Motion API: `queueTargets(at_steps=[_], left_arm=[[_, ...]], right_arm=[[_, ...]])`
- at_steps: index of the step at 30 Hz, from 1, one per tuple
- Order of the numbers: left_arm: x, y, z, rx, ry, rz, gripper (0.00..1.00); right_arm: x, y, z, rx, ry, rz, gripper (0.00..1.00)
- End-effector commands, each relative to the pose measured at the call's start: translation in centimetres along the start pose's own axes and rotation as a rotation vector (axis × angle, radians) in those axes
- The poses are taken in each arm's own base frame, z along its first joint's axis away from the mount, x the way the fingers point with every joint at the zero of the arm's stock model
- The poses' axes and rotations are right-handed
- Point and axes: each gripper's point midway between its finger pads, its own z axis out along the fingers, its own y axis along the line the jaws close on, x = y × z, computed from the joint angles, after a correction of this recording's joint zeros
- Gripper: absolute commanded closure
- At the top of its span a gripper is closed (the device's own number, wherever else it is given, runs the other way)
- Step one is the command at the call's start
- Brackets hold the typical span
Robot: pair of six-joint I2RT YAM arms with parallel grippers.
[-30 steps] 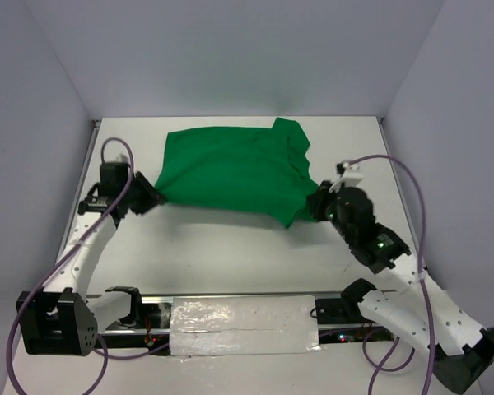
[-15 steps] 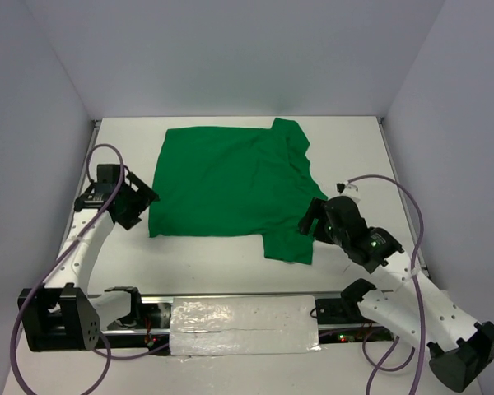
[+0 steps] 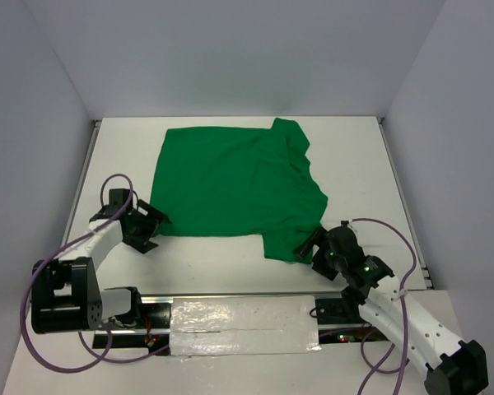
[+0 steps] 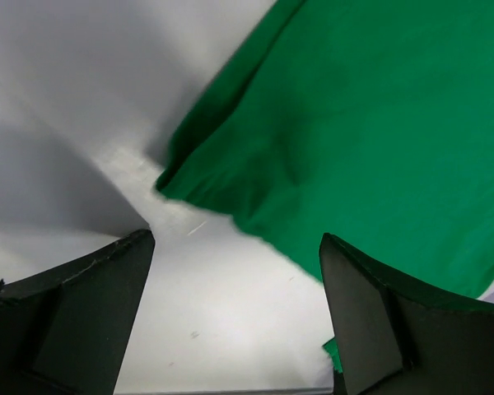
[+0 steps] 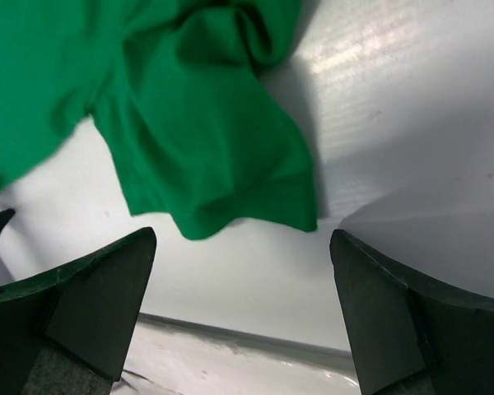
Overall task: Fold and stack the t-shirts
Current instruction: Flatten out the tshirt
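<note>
One plain bright green t-shirt (image 3: 235, 188) lies spread on the white table, a sleeve at its near right corner. My left gripper (image 3: 151, 224) is open and empty, just off the shirt's near left corner (image 4: 230, 177). My right gripper (image 3: 310, 246) is open and empty, just near of the near right sleeve (image 5: 210, 156), which lies crumpled on the table. Neither gripper touches the cloth.
The white table (image 3: 222, 263) is walled by grey panels at the left, back and right. A silver taped rail (image 3: 243, 313) runs along the near edge between the arm bases. Purple cables loop over both arms.
Both grippers pulled the shirt toward the near edge, laid it flat, let go and drew back toward their bases. The shirt now lies spread and still.
</note>
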Motion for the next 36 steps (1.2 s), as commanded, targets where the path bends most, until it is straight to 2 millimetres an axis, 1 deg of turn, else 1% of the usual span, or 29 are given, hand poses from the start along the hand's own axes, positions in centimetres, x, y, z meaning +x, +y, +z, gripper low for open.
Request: queueTargets(at_steps=[1,4,5,6,10,11,13,14,15,16,17,18,19,21,22,23,24,25,26,27,28,29,30,31,32,33,34,35,36], left_arm=[[-2.3,-1.5,1.3,0.041,-0.086,-0.008,0.05],[-3.0,-1.3,1.7,0.012,-0.108,-0.005,0.07],[-3.2,-1.1,1.9,-0.001,-0.109,-0.006,0.11],[-3.2,-1.0,2.1,-0.007,-0.114,-0.004,0.15],[-3.2,0.2,3.0,-0.041,-0.123,-0.018,0.46],[-3.0,0.5,3.2,-0.050,-0.116,-0.018,0.62],[-2.7,1.0,3.8,-0.072,-0.100,-0.016,0.77],[-2.8,0.9,3.9,-0.070,-0.099,-0.018,0.94],[-2.8,0.9,4.1,-0.073,-0.092,-0.018,1.00],[-2.6,1.0,4.4,-0.078,-0.078,-0.018,1.00],[-2.7,0.6,4.4,-0.070,-0.077,-0.018,1.00],[-2.8,0.5,4.4,-0.069,-0.076,-0.015,1.00],[-3.0,0.1,4.2,-0.060,-0.080,-0.010,1.00],[-3.5,-1.2,3.3,-0.033,-0.086,0.005,1.00],[-4.3,-2.8,2.1,0.011,-0.117,0.019,1.00],[-4.2,-3.1,1.3,0.017,-0.109,0.032,1.00],[-4.6,-3.9,0.4,0.036,-0.124,0.044,1.00],[-5.7,-6.1,-1.6,0.096,-0.168,0.064,1.00],[-5.6,-6.6,-2.7,0.104,-0.164,0.085,1.00],[-6.0,-7.7,-4.1,0.133,-0.183,0.103,1.00],[-7.3,-10.3,-7.1,0.207,-0.242,0.125,1.00],[-7.5,-11.3,-8.6,0.239,-0.260,0.149,1.00],[-7.7,-12.2,-10.3,0.262,-0.277,0.163,1.00],[-8.8,-14.9,-14.3,0.348,-0.348,0.190,1.00],[-9.2,-15.9,-16.1,0.377,-0.379,0.207,1.00],[-9.1,-16.6,-18.2,0.406,-0.399,0.232,1.00],[-9.8,-18.6,-22.1,0.475,-0.464,0.254,1.00],[-9.7,-19.2,-24.1,0.510,-0.495,0.281,1.00],[-9.7,-20.5,-27.4,0.569,-0.538,0.301,1.00]], right_arm=[[-0.7,0.4,0.9,-0.022,-0.027,0.066,0.06],[-1.5,-0.4,1.6,0.013,-0.049,0.092,0.06],[-2.1,-0.3,1.8,0.003,-0.067,0.104,0.06],[-2.1,-0.9,2.2,0.027,-0.064,0.111,0.06],[-2.2,-1.7,3.3,0.041,-0.074,0.138,0.13],[-2.6,-1.2,3.5,0.019,-0.086,0.139,0.19],[-2.4,-1.4,3.9,0.027,-0.072,0.134,0.27],[-2.8,-0.8,4.1,0.003,-0.084,0.126,0.40],[-3.0,-0.4,4.1,-0.006,-0.087,0.115,0.49],[-3.2,0.0,4.2,-0.014,-0.087,0.107,0.58],[-3.4,0.3,4.2,-0.019,-0.088,0.097,0.77],[-4.3,1.5,3.9,-0.037,-0.103,0.075,0.88],[-4.6,1.5,3.7,-0.019,-0.107,0.066,1.00],[-6.6,4.0,2.2,-0.063,-0.158,0.022,1.00],[-7.5,3.9,1.5,-0.038,-0.197,0.009,1.00],[-8.3,4.6,0.7,-0.045,-0.228,-0.009,1.00],[-10.3,6.9,-1.4,-0.098,-0.298,-0.046,1.00],[-11.2,6.9,-2.6,-0.070,-0.334,-0.060,1.00],[-12.1,7.6,-3.8,-0.075,-0.367,-0.079,1.00],[-14.1,10.0,-6.7,-0.123,-0.442,-0.117,1.00],[-14.8,10.4,-8.0,-0.113,-0.468,-0.132,1.00],[-16.0,11.0,-9.6,-0.110,-0.524,-0.146,1.00],[-17.8,13.3,-12.9,-0.157,-0.602,-0.181,1.00],[-18.6,14.0,-14.6,-0.162,-0.640,-0.191,1.00],[-19.5,14.9,-16.3,-0.176,-0.682,-0.205,1.00],[-21.1,16.7,-19.9,-0.208,-0.766,-0.223,1.00],[-21.8,17.7,-22.0,-0.231,-0.811,-0.229,1.00],[-23.1,19.2,-25.8,-0.268,-0.898,-0.241,1.00],[-23.6,19.8,-27.6,-0.284,-0.939,-0.242,1.00]])
